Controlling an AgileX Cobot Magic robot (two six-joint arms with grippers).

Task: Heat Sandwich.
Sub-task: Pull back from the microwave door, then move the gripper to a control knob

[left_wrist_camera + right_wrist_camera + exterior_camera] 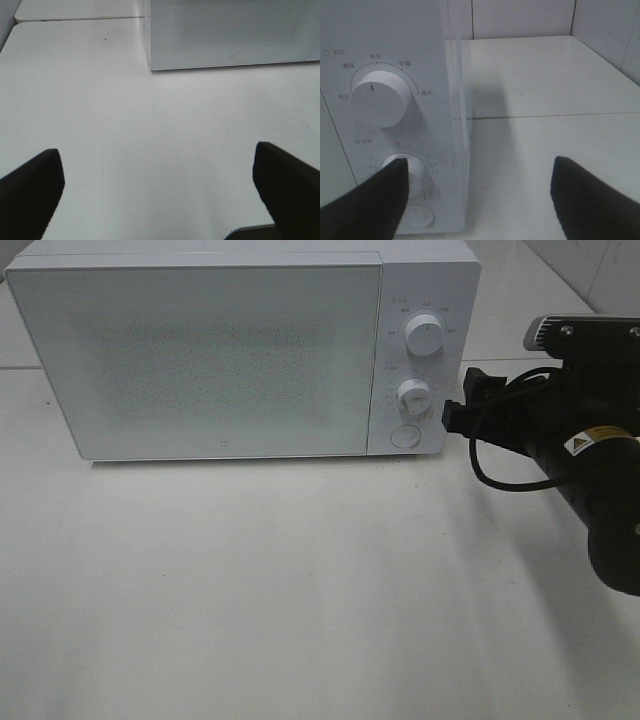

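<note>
The white microwave [200,350] stands at the back of the table with its door shut. The sandwich is hidden or out of view. My right gripper [462,398] is open beside the control panel. In the right wrist view [480,170] one finger [375,200] lies in front of the lower knob [415,167] and the other finger [585,200] hangs past the microwave's side. The lower knob [413,395] sits below the upper knob [425,337]. My left gripper [157,152] is open and empty over the bare table, short of the microwave [230,30].
A round button [405,435] sits under the two knobs. The white table [300,590] stretches in front of the microwave. A tiled wall [530,17] stands behind and to the right of the microwave.
</note>
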